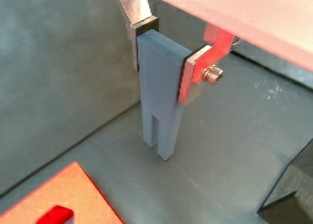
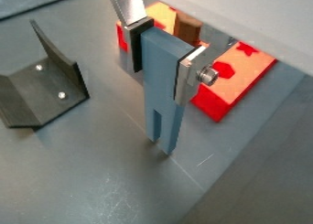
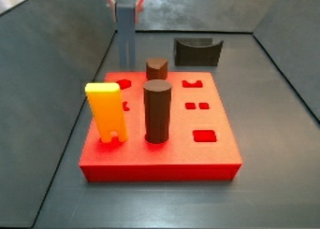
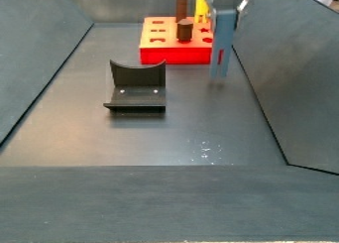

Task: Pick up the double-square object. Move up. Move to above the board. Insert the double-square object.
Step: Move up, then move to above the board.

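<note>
Pinching the double-square object [image 2: 163,90] near its top, the gripper [image 2: 162,47] holds it upright beside the board [image 3: 163,139], prongs pointing down just at the table [image 4: 159,138]. This vertical grip probably keeps the prongs aligned for later insertion.

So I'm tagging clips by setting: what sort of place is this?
Probably a robot test cell for peg insertion, not a home or shop. A bare grey walled floor holds the board with shaped holes, the fixture stands nearby, and the gripper beside the board holds the double-square object.
</note>
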Motion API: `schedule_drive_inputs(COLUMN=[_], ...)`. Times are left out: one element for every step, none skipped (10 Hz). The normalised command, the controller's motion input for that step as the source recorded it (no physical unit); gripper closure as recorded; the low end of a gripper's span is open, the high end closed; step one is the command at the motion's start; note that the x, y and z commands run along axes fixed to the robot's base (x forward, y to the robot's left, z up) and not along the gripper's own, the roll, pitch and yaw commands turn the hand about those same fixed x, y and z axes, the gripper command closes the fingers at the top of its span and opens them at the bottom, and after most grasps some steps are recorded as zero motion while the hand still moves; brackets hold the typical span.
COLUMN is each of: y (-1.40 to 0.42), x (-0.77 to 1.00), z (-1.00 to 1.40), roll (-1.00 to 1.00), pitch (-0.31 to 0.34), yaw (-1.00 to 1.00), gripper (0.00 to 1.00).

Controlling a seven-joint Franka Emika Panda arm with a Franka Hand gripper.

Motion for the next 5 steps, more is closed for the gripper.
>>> schedule_drive_inputs(y=[-0.02, -0.02, -0.01, -0.45, -0.45], x=[-0.03, -0.02, 0.0, -0.21, -0.22], z=[0.51, 0.41, 0.18, 1.0, 1.0], roll=[0.01, 0.01, 0.02, -0.23, -0.22], pitch=[0.047, 0.049, 0.062, -0.045, -0.038], yaw=[0.03, 0.03, 0.02, -0.07, -0.07], gripper=[1.0, 1.0, 1.0, 1.0, 1.0])
